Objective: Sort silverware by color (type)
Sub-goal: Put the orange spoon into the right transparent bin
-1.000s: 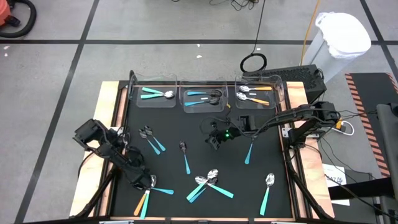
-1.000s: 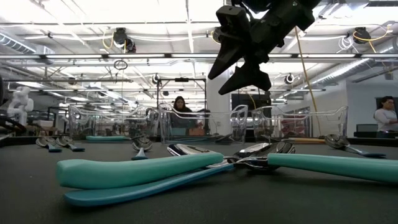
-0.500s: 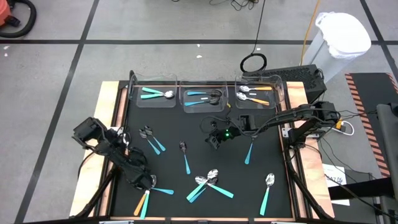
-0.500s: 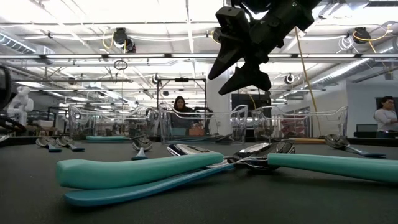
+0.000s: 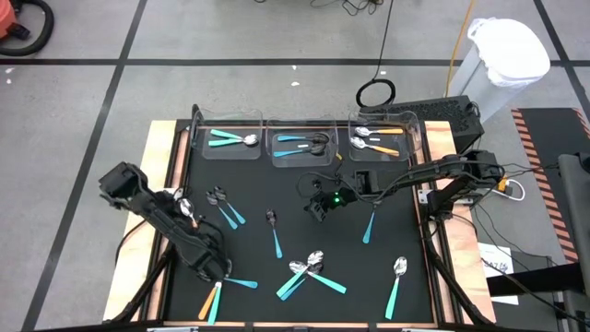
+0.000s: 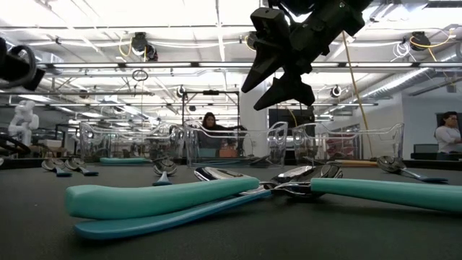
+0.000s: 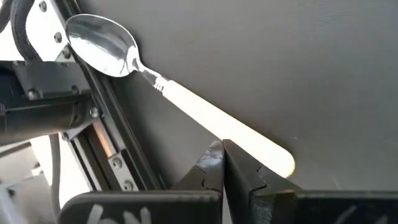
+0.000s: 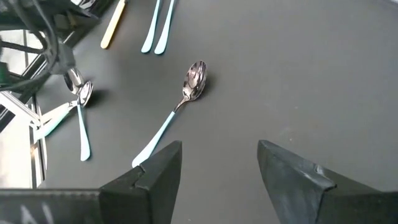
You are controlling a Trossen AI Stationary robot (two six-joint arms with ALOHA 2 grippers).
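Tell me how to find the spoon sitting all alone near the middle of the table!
Start at the three clear bins along the black table's far edge. Come straight toward the near edge from the middle bin, just left of the right gripper. The lone spoon lies there, light blue handle pointing at the near edge, touching no other utensil.

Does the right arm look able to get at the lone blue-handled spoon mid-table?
Probably yes: the right pincer hangs open above the table, and the lone spoon lies just ahead with nothing between them.
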